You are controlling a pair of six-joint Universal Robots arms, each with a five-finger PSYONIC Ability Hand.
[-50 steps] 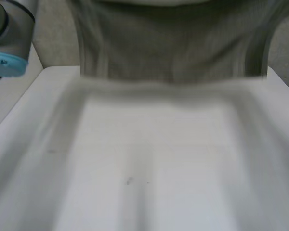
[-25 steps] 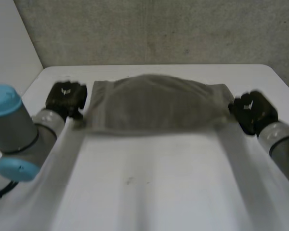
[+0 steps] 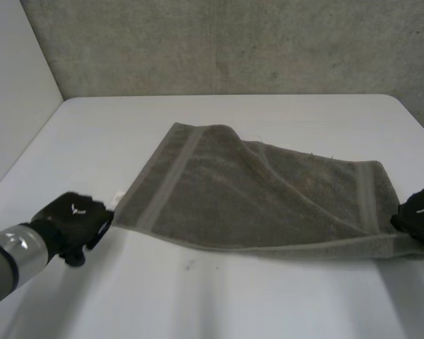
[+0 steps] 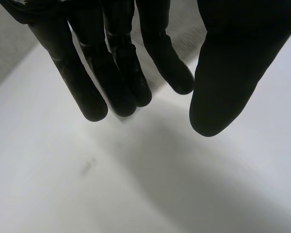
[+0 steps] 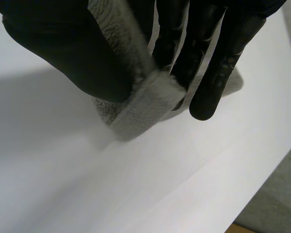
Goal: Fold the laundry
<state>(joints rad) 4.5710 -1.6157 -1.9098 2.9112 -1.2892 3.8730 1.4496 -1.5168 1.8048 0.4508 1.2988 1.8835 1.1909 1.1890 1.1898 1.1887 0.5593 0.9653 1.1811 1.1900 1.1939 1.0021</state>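
A grey-brown towel lies spread across the white table, with a diagonal fold across it. My left hand hovers above the table just off the towel's near-left corner, a little apart from it. In the left wrist view this hand has straight fingers, the thumb stands apart and nothing lies between them; a strip of towel shows beyond the fingertips. My right hand is at the towel's near-right corner. In the right wrist view its thumb and fingers pinch that corner.
A rough grey wall runs behind the table's far edge and a white panel stands at the left. Bare table stretches in front of the towel. The table's right edge lies close to my right hand.
The towel, held up before the camera a second ago, has come down and now lies flat. Both hands moved toward the near side; my left hand has let go of its corner.
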